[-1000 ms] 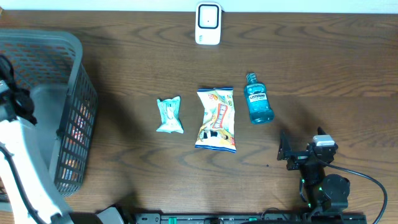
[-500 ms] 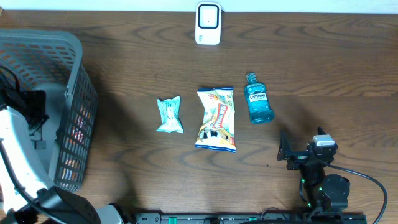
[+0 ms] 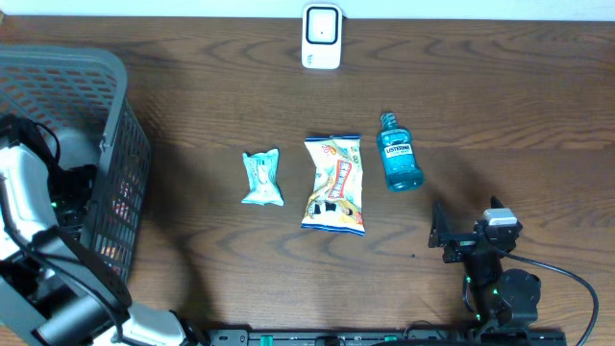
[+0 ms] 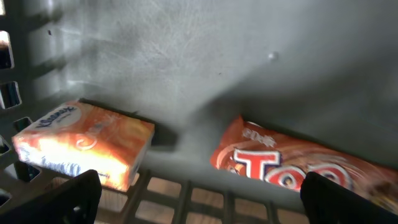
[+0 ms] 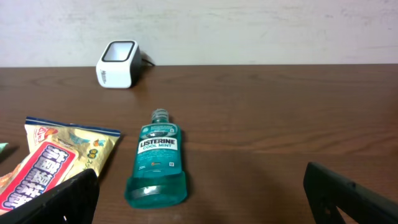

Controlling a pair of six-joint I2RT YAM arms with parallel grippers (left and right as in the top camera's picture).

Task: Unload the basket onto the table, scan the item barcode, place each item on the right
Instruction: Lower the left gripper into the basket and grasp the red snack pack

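A white barcode scanner stands at the table's far edge, also in the right wrist view. A teal Listerine bottle, a yellow snack bag and a small teal packet lie mid-table. My left gripper is open inside the grey basket, still well above its floor. An orange tissue pack lies ahead of its left finger, a red-orange snack pack ahead of its right one. My right gripper stands open near the front edge, short of the bottle, holding nothing.
The basket's slatted wall is close under the left fingers, with brown table showing through. The left arm reaches over the basket's near side. The right arm's base and cable sit at the front right.
The left arm has swung and dipped lower into the basket. The right arm and the items on the table have not moved.
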